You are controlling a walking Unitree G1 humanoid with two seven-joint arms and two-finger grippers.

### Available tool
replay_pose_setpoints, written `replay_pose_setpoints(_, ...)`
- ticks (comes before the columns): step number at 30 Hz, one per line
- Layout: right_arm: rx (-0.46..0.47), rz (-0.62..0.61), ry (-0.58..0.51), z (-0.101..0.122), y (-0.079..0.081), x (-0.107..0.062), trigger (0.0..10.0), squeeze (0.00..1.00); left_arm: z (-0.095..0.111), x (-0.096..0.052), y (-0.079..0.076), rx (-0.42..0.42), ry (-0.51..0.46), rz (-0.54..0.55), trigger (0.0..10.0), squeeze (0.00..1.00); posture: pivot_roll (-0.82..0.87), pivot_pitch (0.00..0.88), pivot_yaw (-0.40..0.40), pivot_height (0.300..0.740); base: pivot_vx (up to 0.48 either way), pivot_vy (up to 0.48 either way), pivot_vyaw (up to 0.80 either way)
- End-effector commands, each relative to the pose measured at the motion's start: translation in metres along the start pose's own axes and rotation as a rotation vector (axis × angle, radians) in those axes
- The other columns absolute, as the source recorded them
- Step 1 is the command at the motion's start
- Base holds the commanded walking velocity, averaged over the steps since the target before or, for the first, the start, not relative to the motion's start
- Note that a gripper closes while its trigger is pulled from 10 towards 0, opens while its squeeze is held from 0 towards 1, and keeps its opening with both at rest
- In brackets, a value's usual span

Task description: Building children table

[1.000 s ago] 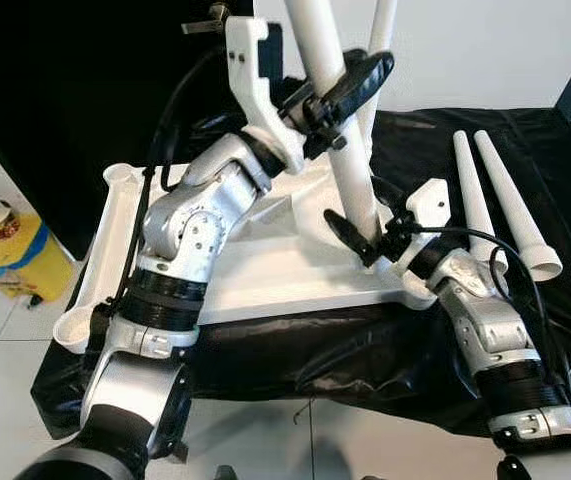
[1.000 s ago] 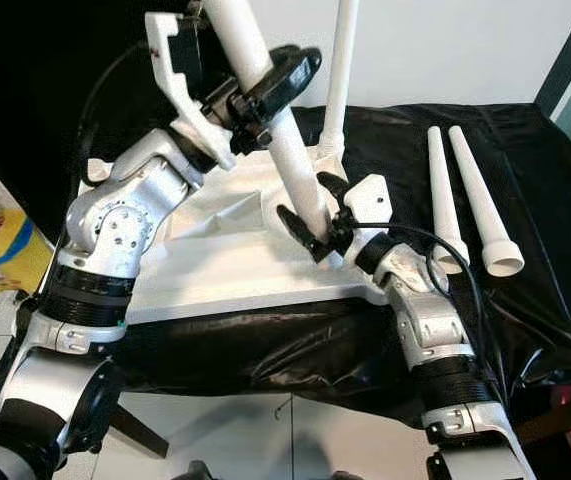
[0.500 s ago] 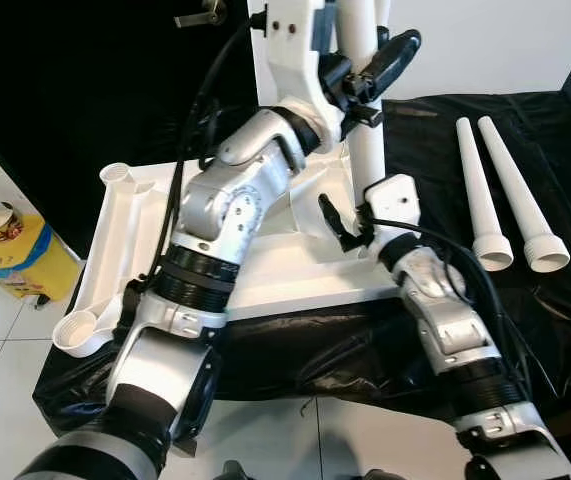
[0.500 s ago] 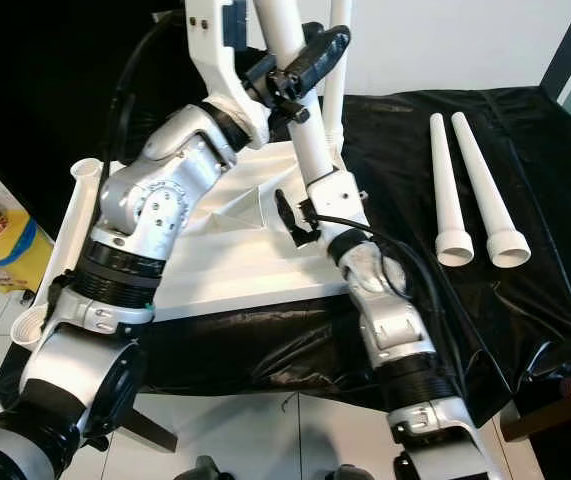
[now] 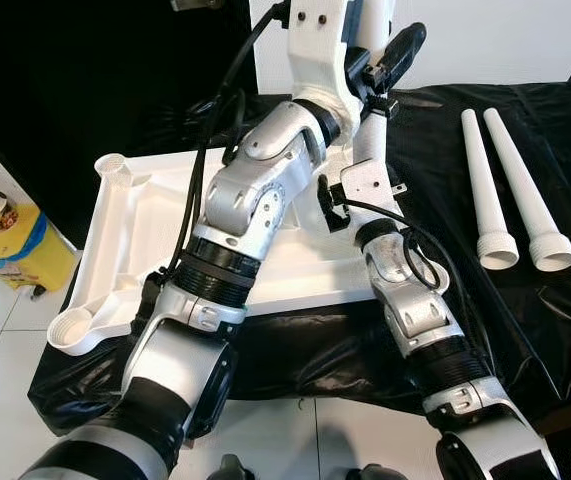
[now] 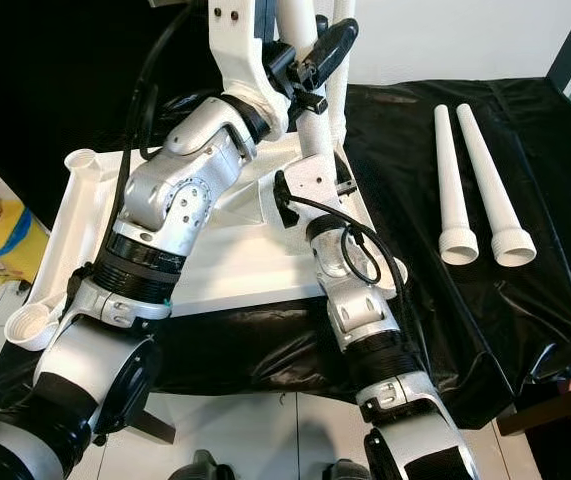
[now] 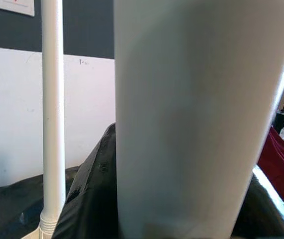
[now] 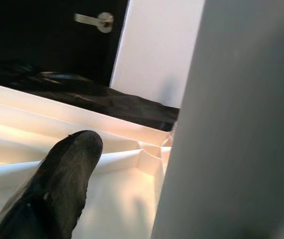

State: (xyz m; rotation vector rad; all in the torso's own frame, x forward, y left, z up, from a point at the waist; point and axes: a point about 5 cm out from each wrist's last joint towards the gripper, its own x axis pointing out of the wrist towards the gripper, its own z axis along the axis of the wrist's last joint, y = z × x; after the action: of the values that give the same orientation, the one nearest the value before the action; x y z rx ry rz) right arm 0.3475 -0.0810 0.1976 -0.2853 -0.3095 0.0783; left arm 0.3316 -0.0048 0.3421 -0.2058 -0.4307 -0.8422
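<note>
An upturned white tabletop (image 5: 155, 230) lies on a table covered in black cloth. A white table leg (image 5: 370, 140) stands nearly upright at its near right corner. My left gripper (image 5: 380, 60) is shut on this leg high up, and in the left wrist view the leg (image 7: 186, 119) is very close. My right gripper (image 5: 345, 195) is low at the leg's foot and stands open. One of its black fingers (image 8: 57, 184) shows with a gap to the leg (image 8: 241, 124). The other finger is hidden behind the leg. A second leg (image 7: 53, 124) stands upright behind.
Two loose white legs (image 5: 485, 190) (image 5: 525, 190) lie side by side on the black cloth (image 5: 445, 130) at the right. Round corner sockets (image 5: 115, 165) (image 5: 70, 330) show on the tabletop's left side. A yellow container (image 5: 5, 240) stands on the tiled floor, left.
The held leg has swung from a tilt to nearly upright as my left arm moved. My right gripper has shifted left along the tabletop with the leg's foot. The camera has also moved.
</note>
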Motion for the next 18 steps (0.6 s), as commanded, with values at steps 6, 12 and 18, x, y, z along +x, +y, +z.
replay_pose_setpoints(6, 0.017, -0.149, 0.064, -0.007, -0.006, 0.003, 10.0, 0.0, 0.009, 0.003, -0.002, 0.023, -0.044, 0.017, 10.0, 0.0, -0.01, 0.076, 0.002, 0.74, 0.0, 0.0, 0.0)
replay_pose_setpoints(12, 0.015, -0.15, 0.071, -0.009, -0.004, 0.004, 10.0, 0.0, 0.014, 0.003, -0.001, 0.027, -0.058, 0.032, 10.0, 0.0, 0.01, 0.075, -0.021, 0.74, 0.0, 0.0, 0.0)
replay_pose_setpoints(18, -0.013, -0.128, 0.047, -0.007, 0.002, 0.007, 4.2, 0.0, 0.018, 0.003, -0.002, 0.031, -0.075, 0.043, 10.0, 0.0, 0.01, 0.079, -0.025, 0.74, 0.0, 0.0, 0.0)
